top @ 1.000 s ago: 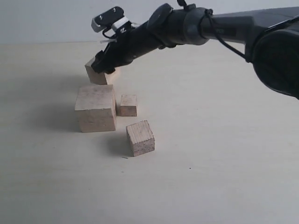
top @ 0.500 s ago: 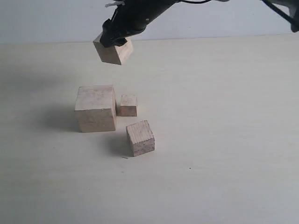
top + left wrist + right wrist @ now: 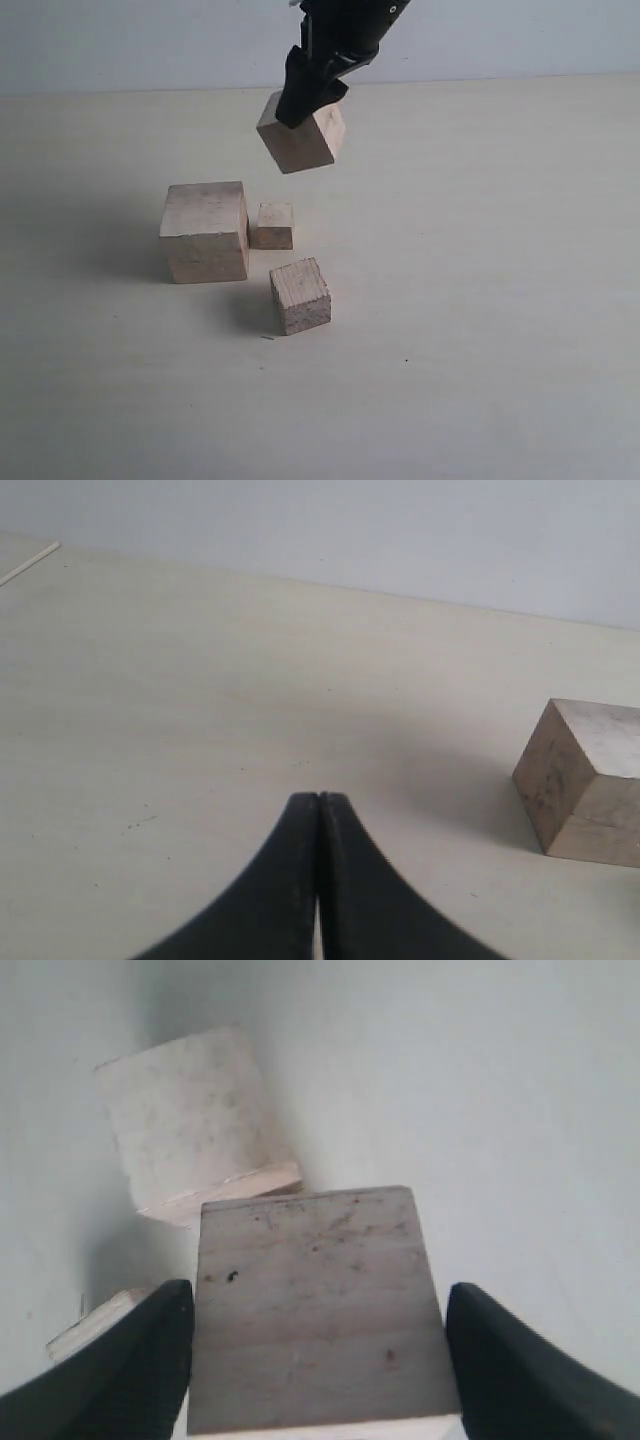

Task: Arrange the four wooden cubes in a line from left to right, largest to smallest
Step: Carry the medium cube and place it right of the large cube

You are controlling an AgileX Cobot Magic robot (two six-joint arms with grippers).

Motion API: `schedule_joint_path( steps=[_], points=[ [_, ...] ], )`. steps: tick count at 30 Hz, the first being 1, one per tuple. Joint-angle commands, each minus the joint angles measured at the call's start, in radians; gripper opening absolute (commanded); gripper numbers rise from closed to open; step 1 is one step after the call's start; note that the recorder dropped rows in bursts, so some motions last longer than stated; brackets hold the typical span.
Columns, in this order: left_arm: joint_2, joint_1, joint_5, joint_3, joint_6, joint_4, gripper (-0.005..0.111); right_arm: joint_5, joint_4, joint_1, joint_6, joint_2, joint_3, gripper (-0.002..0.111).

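Three wooden cubes rest on the table in the exterior view: the largest cube (image 3: 205, 231), the smallest cube (image 3: 274, 225) touching its right side, and a mid-sized cube (image 3: 300, 295) in front, turned askew. A fourth cube (image 3: 303, 143) hangs tilted in the air behind them, with my right gripper (image 3: 301, 100) shut on it. In the right wrist view this held cube (image 3: 315, 1310) fills the space between the fingers (image 3: 150, 1360), above another cube (image 3: 195, 1120) on the table. My left gripper (image 3: 318, 800) is shut and empty, with one cube (image 3: 590, 780) off to its side.
The pale table (image 3: 480, 300) runs bare to the right of and in front of the cubes. A grey wall (image 3: 120, 40) stands behind the table. A corner of a further wooden block (image 3: 95, 1325) shows by one right finger.
The right gripper has lifted its cube off the table from behind the largest cube and carried it rightward. The arm now comes down from above. The other three cubes have not moved.
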Motion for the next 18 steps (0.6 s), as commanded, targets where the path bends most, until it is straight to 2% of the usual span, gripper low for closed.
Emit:
schedule_joint_path(
  steps=[1, 7, 18],
  points=[
    [-0.006, -0.005, -0.006, 0.000, 0.000, 0.000, 0.000, 0.029, 0.039, -0.003, -0.040, 0.012, -0.007, 0.000],
    [-0.006, -0.005, -0.006, 0.000, 0.000, 0.000, 0.000, 0.029, 0.163, -0.003, -0.119, 0.059, 0.016, 0.000],
    [-0.006, -0.005, -0.006, 0.000, 0.000, 0.000, 0.000, 0.029, 0.198, -0.003, -0.183, 0.069, 0.144, 0.000]
  ],
)
